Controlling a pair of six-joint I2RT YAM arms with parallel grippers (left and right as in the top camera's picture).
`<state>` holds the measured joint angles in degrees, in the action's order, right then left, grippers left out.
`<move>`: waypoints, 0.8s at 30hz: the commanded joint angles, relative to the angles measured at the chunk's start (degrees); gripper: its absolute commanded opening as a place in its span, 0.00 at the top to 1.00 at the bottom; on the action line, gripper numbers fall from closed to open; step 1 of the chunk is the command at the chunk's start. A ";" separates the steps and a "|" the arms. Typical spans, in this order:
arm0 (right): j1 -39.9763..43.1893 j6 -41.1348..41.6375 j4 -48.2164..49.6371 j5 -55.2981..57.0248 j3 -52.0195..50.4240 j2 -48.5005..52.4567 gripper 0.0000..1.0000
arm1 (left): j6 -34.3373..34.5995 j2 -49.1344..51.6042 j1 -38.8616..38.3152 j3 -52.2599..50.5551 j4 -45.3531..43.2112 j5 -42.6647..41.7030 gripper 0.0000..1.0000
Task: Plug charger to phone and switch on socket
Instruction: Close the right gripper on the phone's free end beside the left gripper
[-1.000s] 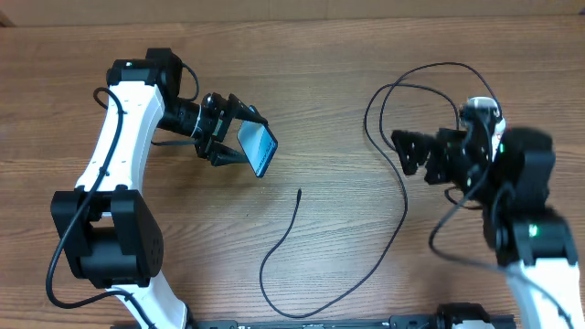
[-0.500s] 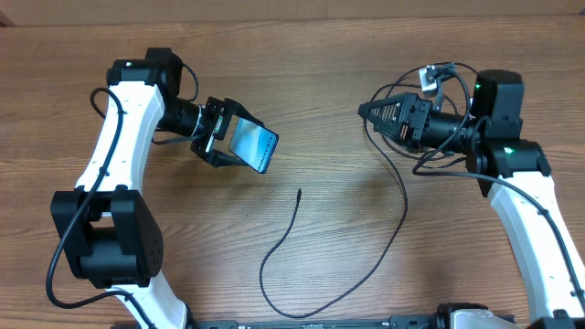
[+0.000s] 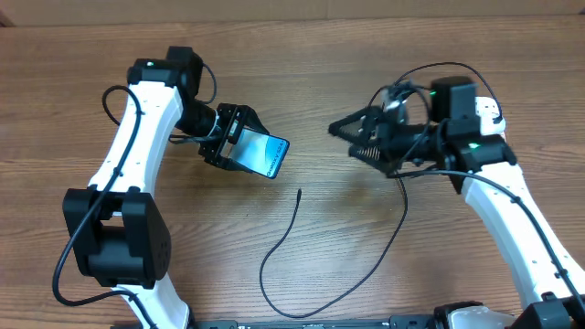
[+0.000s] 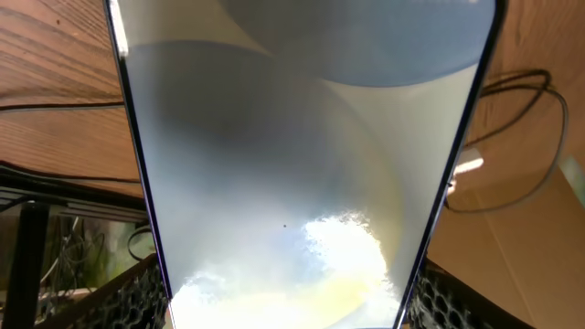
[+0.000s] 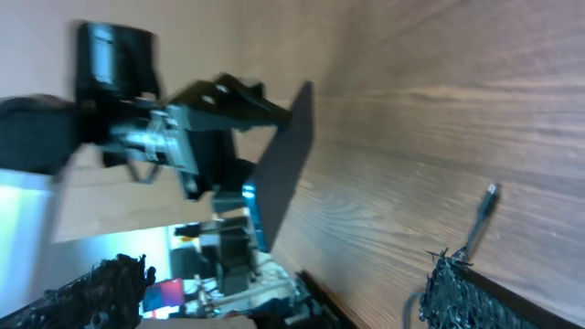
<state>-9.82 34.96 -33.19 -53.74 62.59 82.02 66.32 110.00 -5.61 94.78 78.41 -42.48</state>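
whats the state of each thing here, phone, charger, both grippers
phone: held tilted, screen lit, no cable in it
charger: lying loose on the table, connector tip free
left gripper: shut on the phone
right gripper: open, holding nothing

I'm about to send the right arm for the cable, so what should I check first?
1. Phone clamped in left end effector: ok.
2. Right end effector open and empty: ok.
3. Connector tip lying free on the table: ok.
4. Phone's port turned toward the right arm: cannot tell.
5. Socket and its switches located: cannot tell.
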 commanded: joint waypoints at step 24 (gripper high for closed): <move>-14.99 4.52 -2.05 22.23 1.44 0.09 0.03 | 13.42 -2.01 -6.97 0.24 -5.95 -0.98 0.96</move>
<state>-24.53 39.03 -35.27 -33.36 62.59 82.02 78.00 110.00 -11.70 94.78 73.32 -40.14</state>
